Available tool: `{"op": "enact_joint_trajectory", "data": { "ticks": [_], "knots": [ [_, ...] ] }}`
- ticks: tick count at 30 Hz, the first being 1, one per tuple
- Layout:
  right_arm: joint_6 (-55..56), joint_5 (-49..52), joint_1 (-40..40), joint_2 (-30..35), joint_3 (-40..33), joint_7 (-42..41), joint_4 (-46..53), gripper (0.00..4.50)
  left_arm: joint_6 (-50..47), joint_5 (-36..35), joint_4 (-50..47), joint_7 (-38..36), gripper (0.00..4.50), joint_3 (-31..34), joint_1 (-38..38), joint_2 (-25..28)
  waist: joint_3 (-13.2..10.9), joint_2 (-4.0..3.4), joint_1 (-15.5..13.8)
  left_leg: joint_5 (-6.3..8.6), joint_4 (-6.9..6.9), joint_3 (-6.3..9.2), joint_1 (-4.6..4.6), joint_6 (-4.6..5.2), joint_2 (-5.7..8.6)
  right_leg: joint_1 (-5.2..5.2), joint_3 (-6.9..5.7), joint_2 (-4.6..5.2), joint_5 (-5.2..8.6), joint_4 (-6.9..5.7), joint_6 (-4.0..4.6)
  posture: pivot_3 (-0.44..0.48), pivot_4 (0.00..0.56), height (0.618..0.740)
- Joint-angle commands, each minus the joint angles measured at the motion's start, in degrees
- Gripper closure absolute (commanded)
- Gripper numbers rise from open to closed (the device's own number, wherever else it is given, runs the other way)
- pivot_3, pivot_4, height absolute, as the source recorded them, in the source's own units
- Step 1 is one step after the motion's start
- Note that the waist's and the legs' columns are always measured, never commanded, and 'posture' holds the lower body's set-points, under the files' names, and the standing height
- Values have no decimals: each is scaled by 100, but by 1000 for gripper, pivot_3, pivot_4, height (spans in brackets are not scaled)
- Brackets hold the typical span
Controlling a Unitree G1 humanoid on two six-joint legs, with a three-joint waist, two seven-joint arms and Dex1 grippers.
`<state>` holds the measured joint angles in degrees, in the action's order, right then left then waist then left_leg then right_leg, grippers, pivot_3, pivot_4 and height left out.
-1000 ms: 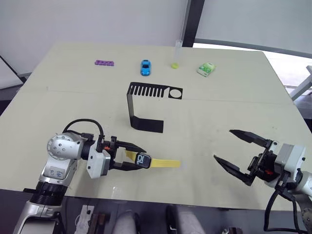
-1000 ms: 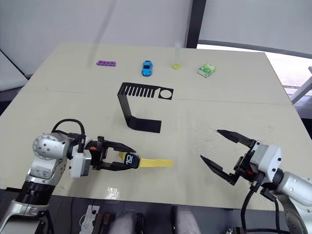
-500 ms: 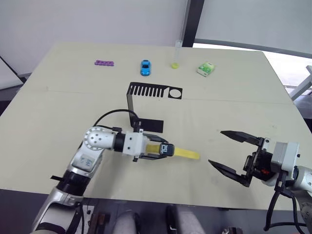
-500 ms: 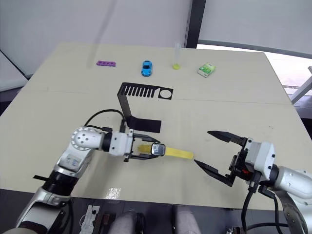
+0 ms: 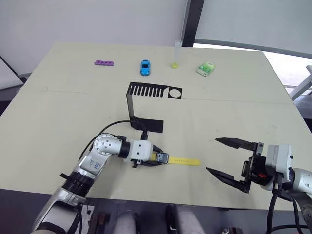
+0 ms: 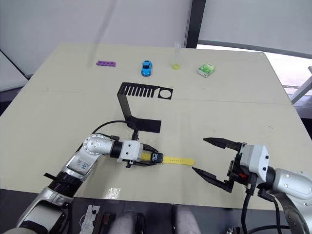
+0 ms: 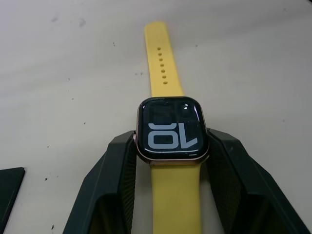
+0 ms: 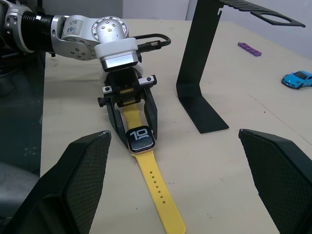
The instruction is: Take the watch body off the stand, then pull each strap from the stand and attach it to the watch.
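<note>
The watch body, black with white digits, lies flat on the table in front of the stand. A yellow strap with small holes runs from it toward the right. The other yellow strap runs back between the fingers of my left gripper. That gripper is shut on the watch body, one black finger against each side of the case. My right gripper hovers wide open to the right of the strap's tip, holding nothing. The stand's slotted top plate carries nothing.
Along the far side of the table sit a purple piece, a blue toy car, a clear tube with a yellow bottom and a green-white packet. The table's near edge runs just below both grippers.
My left gripper swung in from the near left toward the table's middle with the watch and set it flat on the table. The right gripper edged slightly left, still open.
</note>
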<state>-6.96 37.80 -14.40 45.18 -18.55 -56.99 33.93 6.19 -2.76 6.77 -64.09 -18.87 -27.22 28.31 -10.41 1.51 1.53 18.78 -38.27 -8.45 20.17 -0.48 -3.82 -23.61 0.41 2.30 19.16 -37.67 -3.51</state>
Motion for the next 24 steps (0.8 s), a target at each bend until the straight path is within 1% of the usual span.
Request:
{"op": "enact_joint_trajectory", "data": {
  "ticks": [1, 3, 4, 7, 9, 10, 11, 13, 15, 17, 19, 21, 24],
  "knots": [
    [-42, 70, 96, 94, -71, -129, 132, 0, 125, -299, -275, -75, 1408, 190, 90, 29, 0, 0, 4, 0, 0, 0, 0, 0, 0, 0, 0, 0, 0, 0, 0, 0, 150, 740],
    [-57, 41, 158, 146, -85, -228, 22, 0, 262, -545, -459, -177, 450, 398, 252, 168, 0, 0, 8, 0, 0, 0, 0, 0, -1, -1, 0, -1, 0, 0, 0, 0, 150, 740],
    [-57, 35, 190, 181, -124, -293, -68, 0, 382, -684, -559, -233, 85, 533, 359, 254, 0, 0, 22, 0, 0, 0, 0, 0, -1, -1, 0, -1, 0, 0, 0, 0, 150, 740],
    [86, -80, 276, 425, -334, -692, -514, 0, 367, -1370, -1023, -625, 85, 1162, 945, 841, 0, 0, 47, 0, 2, -1, -3, -1, -5, -1, 2, -2, 0, -2, 1, 0, 150, 740],
    [199, -123, 327, 562, -572, -919, -915, 0, 287, -1693, -1264, -734, 85, 1643, 1423, 1263, 0, -1, 48, 0, 5, -3, -6, -1, -6, -1, 1, 0, 2, -4, 4, 0, 150, 740],
    [279, -156, 342, 631, -695, -1049, -1129, 0, 287, -1779, -1349, -719, 85, 1902, 1673, 1452, -1, -1, 37, 0, 6, 0, -7, -1, -5, 1, -1, 3, 3, -3, 5, 0, 150, 740],
    [446, -268, 317, 742, -838, -1261, -1402, 0, 218, -1830, -1419, -633, 85, 2322, 2055, 1672, -1, -2, 22, 0, 5, -1, -6, 0, -5, 0, -1, 4, 3, -2, 5, 0, 150, 740],
    [771, -490, 273, 908, -1062, -1611, -1928, 0, 225, -1732, -1422, -414, 85, 3057, 2721, 1984, -1, -1, 19, 3, 6, 0, -5, 5, -2, 1, -2, 8, 3, 3, 5, 0, 150, 740],
    [1079, -676, 305, 1040, -1245, -1829, -2509, 0, 241, -1317, -1290, 98, 85, 3716, 3229, 2153, -1, -1, 14, 5, 11, 0, -6, 9, -2, 4, -5, 10, 3, 12, 5, 0, 150, 740],
    [1325, -814, 435, 1125, -1315, -1937, -3015, 0, 119, -1325, -1218, 263, 85, 4208, 3564, 2261, -1, -1, 2, 7, 10, -1, -6, 13, 2, 6, -6, 14, 2, 18, 4, 0, 150, 740],
    [1474, -913, 620, 1123, -1267, -1899, -3357, 0, 61, -1415, -964, 391, 85, 4576, 3694, 2283, -1, -1, 6, 9, 11, 0, -6, 16, 3, 10, -8, 17, 2, 20, 4, 0, 150, 740],
    [1651, -1014, 875, 1090, -1144, -1879, -3698, 0, 61, -1418, -829, 480, 85, 4769, 3802, 2249, -1, -1, 14, 9, 12, -2, -7, 16, 3, 9, -9, 16, 2, 20, 4, 0, 150, 740],
    [1905, -1130, 1235, 949, -897, -1855, -4032, 0, 276, -1217, -784, 686, 85, 4742, 3777, 2179, -1, -2, 19, 9, 15, -4, -7, 14, 2, 7, -8, 15, 2, 20, 4, 0, 150, 740]
  ]
}}
